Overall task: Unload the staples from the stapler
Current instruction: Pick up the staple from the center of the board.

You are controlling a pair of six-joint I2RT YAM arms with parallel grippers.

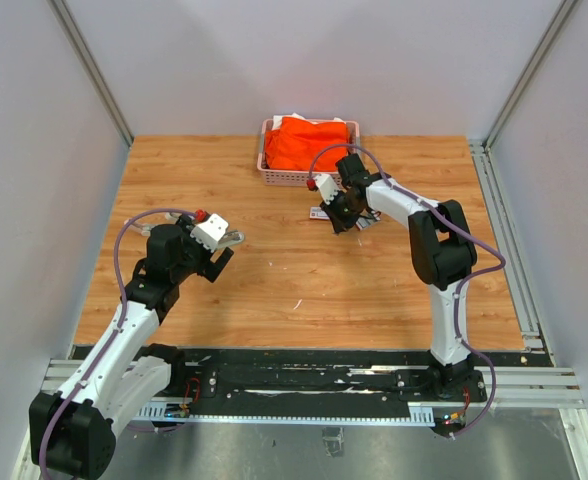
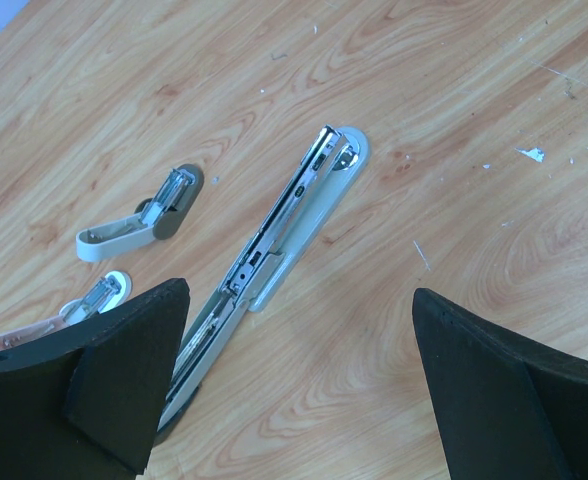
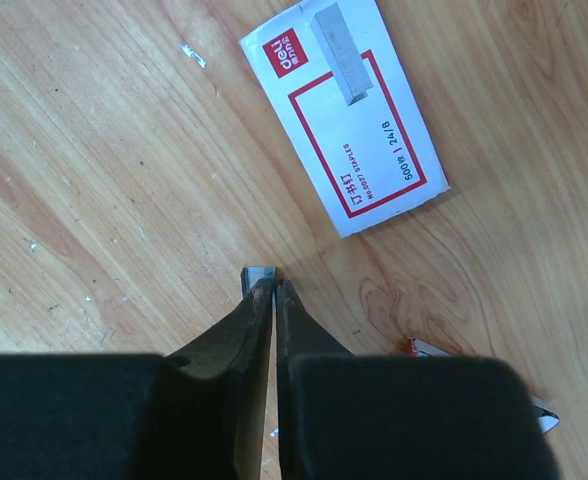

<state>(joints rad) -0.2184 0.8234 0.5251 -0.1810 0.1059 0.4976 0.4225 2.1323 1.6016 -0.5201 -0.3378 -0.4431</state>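
The stapler (image 2: 286, 222) lies opened out flat on the wooden table, its silvery metal channel facing up. My left gripper (image 2: 299, 390) is open above its near end, holding nothing; the left finger (image 2: 124, 370) hangs over the stapler's end. In the top view the left gripper (image 1: 221, 248) is at the left middle. My right gripper (image 3: 274, 285) is shut on a short silvery strip of staples (image 3: 258, 273) that sticks out at the fingertips, just above the table. In the top view the right gripper (image 1: 337, 220) is near the basket.
A flat white box with a red label (image 3: 346, 115) lies just beyond the right gripper. Two small staplers (image 2: 139, 215) (image 2: 92, 300) lie left of the open one. A pink basket with orange cloth (image 1: 308, 150) stands at the back. Small metal bits are scattered on the wood.
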